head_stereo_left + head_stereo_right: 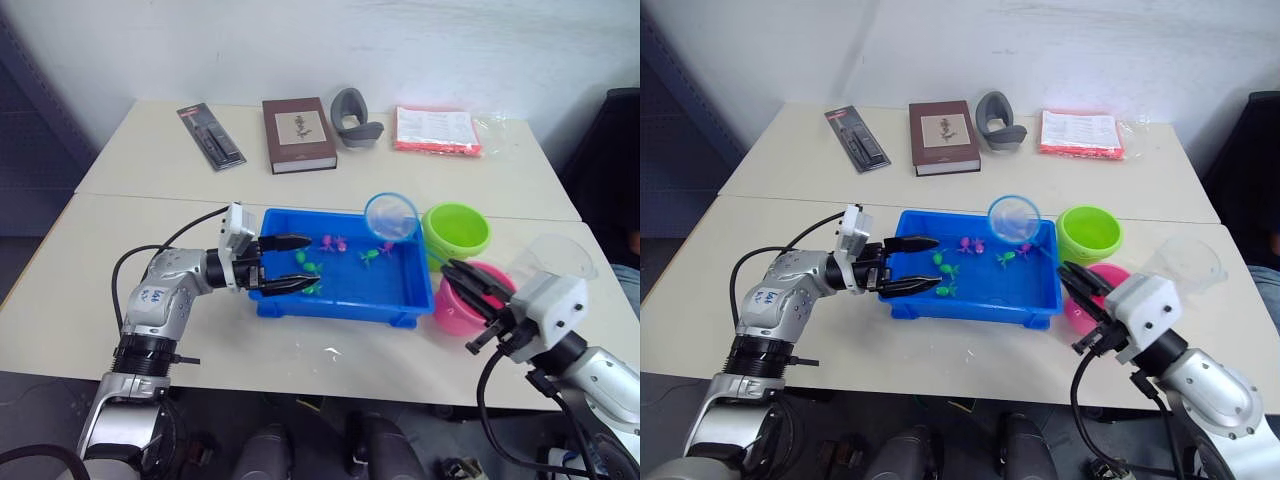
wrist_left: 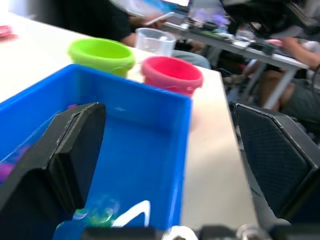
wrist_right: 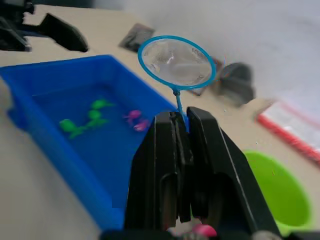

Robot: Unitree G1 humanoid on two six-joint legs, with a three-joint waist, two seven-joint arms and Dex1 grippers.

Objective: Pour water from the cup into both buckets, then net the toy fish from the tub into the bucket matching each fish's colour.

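Net [image 3: 176, 62] looks featherlight and flimsy; my right gripper [image 3: 181, 127] is clenched on its thin stick, hoop hovering over the tub's [image 1: 340, 301] far right corner. Tiny slippery fish [image 1: 308, 268] float below. Left gripper [image 1: 298, 264] hangs released over the tub's left end.

Silver arms, black claws, black cables

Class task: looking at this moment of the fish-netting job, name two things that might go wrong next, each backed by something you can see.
1. The right gripper pinches the net by its thin handle, so the net may twist or slip when scooping.
2. The left gripper hovers above the tub's left end with open fingers, so a nudge could shift the tub toward the pink bucket.
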